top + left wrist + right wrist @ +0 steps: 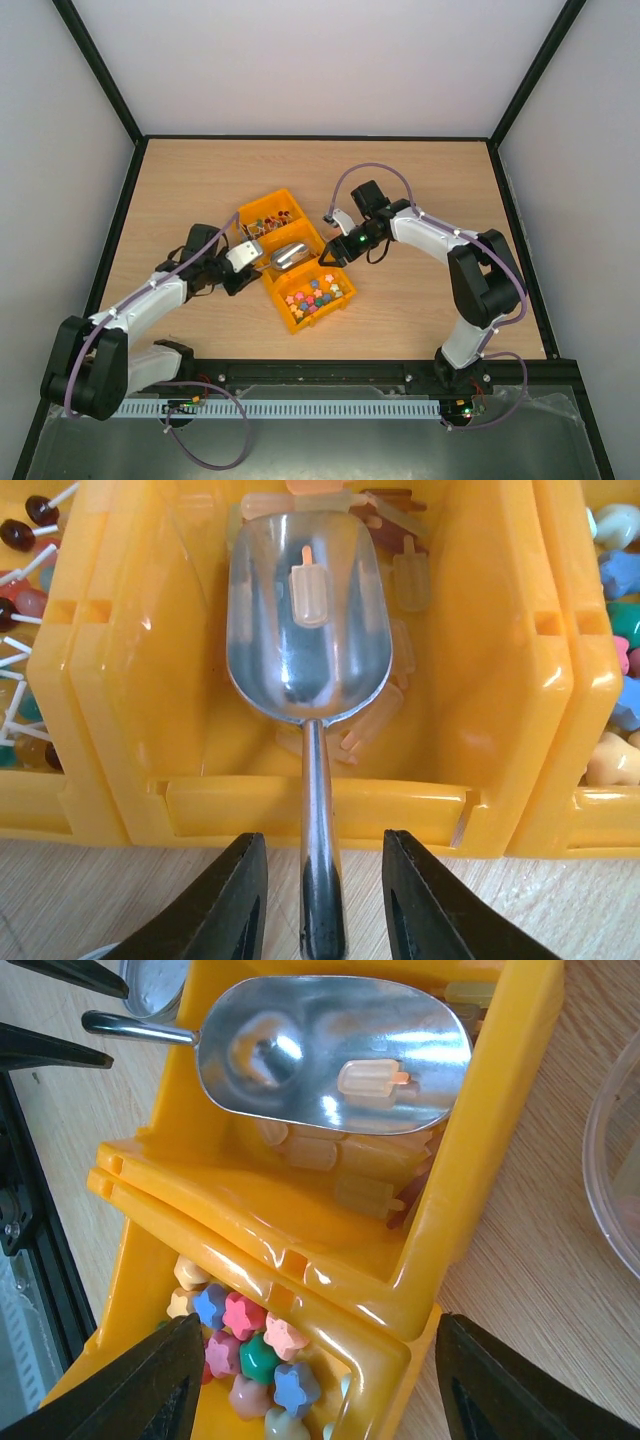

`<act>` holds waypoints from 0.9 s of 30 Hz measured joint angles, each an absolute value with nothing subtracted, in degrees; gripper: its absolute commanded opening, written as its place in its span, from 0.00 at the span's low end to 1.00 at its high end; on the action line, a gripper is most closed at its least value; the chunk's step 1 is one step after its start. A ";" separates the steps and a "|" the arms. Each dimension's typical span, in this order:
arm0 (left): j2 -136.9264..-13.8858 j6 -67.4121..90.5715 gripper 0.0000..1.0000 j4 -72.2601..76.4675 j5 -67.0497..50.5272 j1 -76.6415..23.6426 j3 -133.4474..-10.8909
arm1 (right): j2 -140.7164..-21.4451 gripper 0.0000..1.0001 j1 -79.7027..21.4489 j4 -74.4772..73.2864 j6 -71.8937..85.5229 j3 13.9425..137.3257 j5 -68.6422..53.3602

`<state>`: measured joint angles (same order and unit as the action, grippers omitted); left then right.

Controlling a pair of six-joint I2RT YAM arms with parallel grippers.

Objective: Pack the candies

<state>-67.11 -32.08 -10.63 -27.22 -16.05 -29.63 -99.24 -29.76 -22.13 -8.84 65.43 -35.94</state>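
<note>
Left gripper (322,845) fingers spread, flanking the metal scoop (305,630) handle with a gap on each side, scoop lying in middle yellow bin (520,680), one popsicle-shaped candy (309,588) in its bowl beyond the fingertips, right gripper (320,1330) fingers spread above the bin wall, star-shaped candies (250,1350) between them.

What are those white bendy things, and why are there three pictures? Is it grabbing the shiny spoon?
They are two robot arms, the left arm and the right arm, at a wooden table. One picture looks down from above. The other two come from a camera on each wrist, showing that arm's fingers. Three yellow bins hold candies: lollipops, ice-lolly shapes and coloured stars. A metal scoop lies in the middle bin with one candy in it. The left fingers stand open either side of its handle, not squeezing it. The right fingers are open, holding nothing.
</note>
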 measured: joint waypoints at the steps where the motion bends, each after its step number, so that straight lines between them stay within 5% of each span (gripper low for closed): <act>1: -66.94 -31.92 0.35 -9.89 -27.70 -15.90 -29.17 | -99.24 0.65 -29.76 -22.20 -8.86 65.43 -35.94; 27: -70.39 -28.77 0.25 3.73 -31.09 -15.33 -24.29 | -99.50 0.65 -29.76 -24.12 -9.91 67.31 -35.48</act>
